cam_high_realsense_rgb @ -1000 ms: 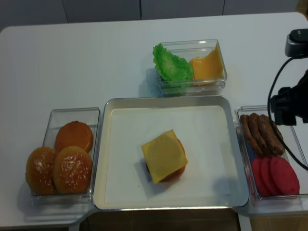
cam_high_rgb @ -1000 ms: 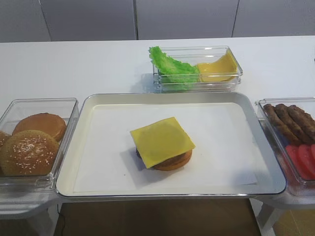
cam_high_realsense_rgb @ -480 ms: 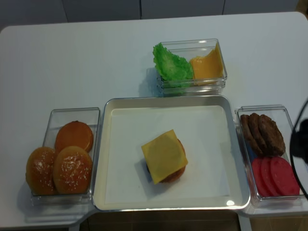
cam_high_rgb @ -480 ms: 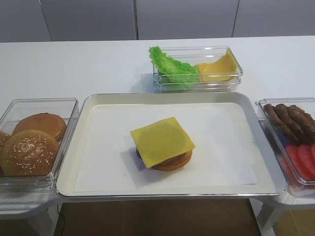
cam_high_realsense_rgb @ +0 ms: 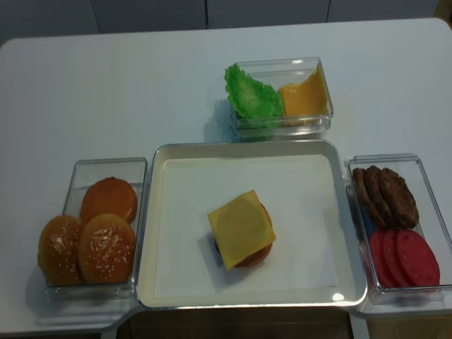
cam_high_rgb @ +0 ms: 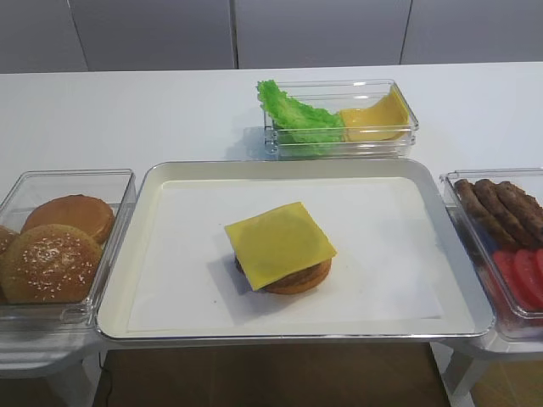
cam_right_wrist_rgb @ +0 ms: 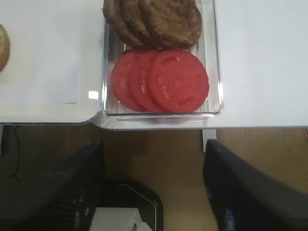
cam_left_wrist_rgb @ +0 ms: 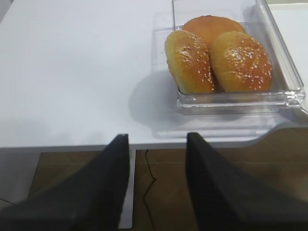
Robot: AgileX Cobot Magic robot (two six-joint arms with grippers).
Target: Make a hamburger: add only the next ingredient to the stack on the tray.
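A square yellow cheese slice (cam_high_rgb: 278, 240) (cam_high_realsense_rgb: 240, 226) lies flat on the stack, hiding the patty almost entirely; the golden bottom bun (cam_high_rgb: 301, 278) (cam_high_realsense_rgb: 258, 254) peeks out underneath. The stack sits in the middle of the paper-lined silver tray (cam_high_rgb: 254, 164) (cam_high_realsense_rgb: 247, 145). Neither gripper shows in the two high views. My right gripper (cam_right_wrist_rgb: 154, 149) is open and empty, hanging over the floor in front of the table's edge, below the tomato container. My left gripper (cam_left_wrist_rgb: 156, 144) is open too, also off the table's front edge, near the bun container.
A clear box behind the tray holds lettuce (cam_high_rgb: 297, 114) and more cheese (cam_high_rgb: 373, 119). On the left are bun tops (cam_high_rgb: 59, 246) (cam_left_wrist_rgb: 216, 57) in a clear container. On the right are patties (cam_high_rgb: 501, 208) (cam_right_wrist_rgb: 154, 19) and tomato slices (cam_high_rgb: 522, 275) (cam_right_wrist_rgb: 163, 79).
The right arm and its cable, seen at the right edge of the overhead view a second ago, have drawn back out of it. The cheese and stack have not moved.
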